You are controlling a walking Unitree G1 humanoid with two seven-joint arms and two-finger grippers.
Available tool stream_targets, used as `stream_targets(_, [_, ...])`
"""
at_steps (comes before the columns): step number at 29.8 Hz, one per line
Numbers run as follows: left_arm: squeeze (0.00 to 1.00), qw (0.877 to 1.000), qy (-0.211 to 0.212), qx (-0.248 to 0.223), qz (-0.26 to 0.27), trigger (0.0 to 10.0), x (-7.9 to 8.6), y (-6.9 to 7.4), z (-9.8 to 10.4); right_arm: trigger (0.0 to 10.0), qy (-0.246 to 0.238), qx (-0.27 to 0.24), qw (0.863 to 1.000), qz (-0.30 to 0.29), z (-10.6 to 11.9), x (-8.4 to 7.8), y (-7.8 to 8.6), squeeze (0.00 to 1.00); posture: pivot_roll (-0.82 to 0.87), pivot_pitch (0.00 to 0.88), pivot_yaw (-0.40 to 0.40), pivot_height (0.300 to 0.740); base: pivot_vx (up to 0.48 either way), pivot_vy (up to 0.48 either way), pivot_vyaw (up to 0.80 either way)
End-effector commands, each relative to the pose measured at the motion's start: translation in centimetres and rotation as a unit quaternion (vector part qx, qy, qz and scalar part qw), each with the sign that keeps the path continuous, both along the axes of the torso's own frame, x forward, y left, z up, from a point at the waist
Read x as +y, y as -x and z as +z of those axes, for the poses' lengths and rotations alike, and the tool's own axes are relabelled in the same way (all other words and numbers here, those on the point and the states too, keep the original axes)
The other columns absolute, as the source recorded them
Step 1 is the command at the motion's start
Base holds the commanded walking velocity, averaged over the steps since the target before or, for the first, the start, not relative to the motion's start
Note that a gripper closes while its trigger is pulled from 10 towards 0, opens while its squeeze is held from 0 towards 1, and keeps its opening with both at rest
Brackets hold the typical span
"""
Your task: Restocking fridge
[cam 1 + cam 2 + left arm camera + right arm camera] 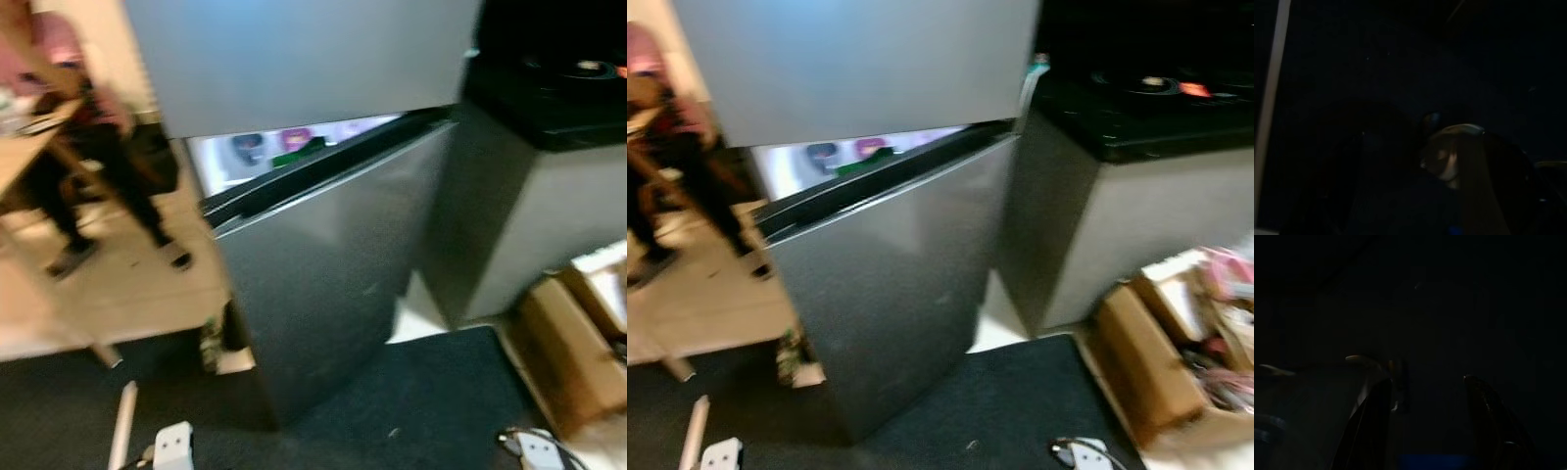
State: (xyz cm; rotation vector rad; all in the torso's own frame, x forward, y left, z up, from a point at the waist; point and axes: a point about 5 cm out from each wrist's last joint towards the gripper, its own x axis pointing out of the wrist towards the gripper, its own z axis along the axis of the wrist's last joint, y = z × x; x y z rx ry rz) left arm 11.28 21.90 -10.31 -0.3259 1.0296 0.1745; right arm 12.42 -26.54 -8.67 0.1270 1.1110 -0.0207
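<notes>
Left eye view: a steel-grey fridge (323,245) is seen close ahead and blurred, its lower door (333,284) swung ajar, so that a lit strip of the interior (284,147) with indistinct coloured items is exposed beside the closed upper door (294,59). A person (88,147) is seen at the left beside a wooden table (24,147), a dark mat (421,401) lies before the fridge, and a cardboard box (568,343) sits at the right. Right eye view: the same scene is given, but more of the box and its jumbled contents is shown, along with a black-topped counter (1136,127). Left wrist view: almost everything is lost in darkness; whether the left gripper (1415,171) is open or closed cannot be told. Right wrist view: the right gripper (1435,421) is made out dimly, its two fingers (1369,421) parted with nothing between them. Restocking is judged barely begun: the door is opened, yet no item is held.
</notes>
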Motion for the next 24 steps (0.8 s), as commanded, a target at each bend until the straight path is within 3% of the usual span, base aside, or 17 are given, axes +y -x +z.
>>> stream_targets(1, [0.0, 1.0, -0.003, 0.003, -0.007, 10.0, 0.07, -0.11, 0.03, 10.0, 0.0, -0.004, 1.0, 0.008, -0.08, 0.7, -0.52, 0.0, -0.05, 0.0, 0.017, 0.74, 0.0, 0.0, 0.71])
stream_targets(10, [0.0, 1.0, 0.01, -0.002, -0.005, 10.0, -0.29, -0.42, 0.06, 10.0, 0.006, 0.002, 0.999, 0.046, -0.23, 1.54, -0.83, 0.0, -0.04, 0.0, 0.002, 0.74, 0.0, 0.0, 0.71])
stream_targets(24, [0.0, 1.0, 0.013, 0.019, -0.011, 10.0, -0.81, 0.36, -0.31, 10.0, 0.018, 0.01, 0.999, 0.039, -0.29, 0.84, -0.1, 0.0, -0.05, 0.0, 0.009, 0.74, 0.0, 0.0, 0.71])
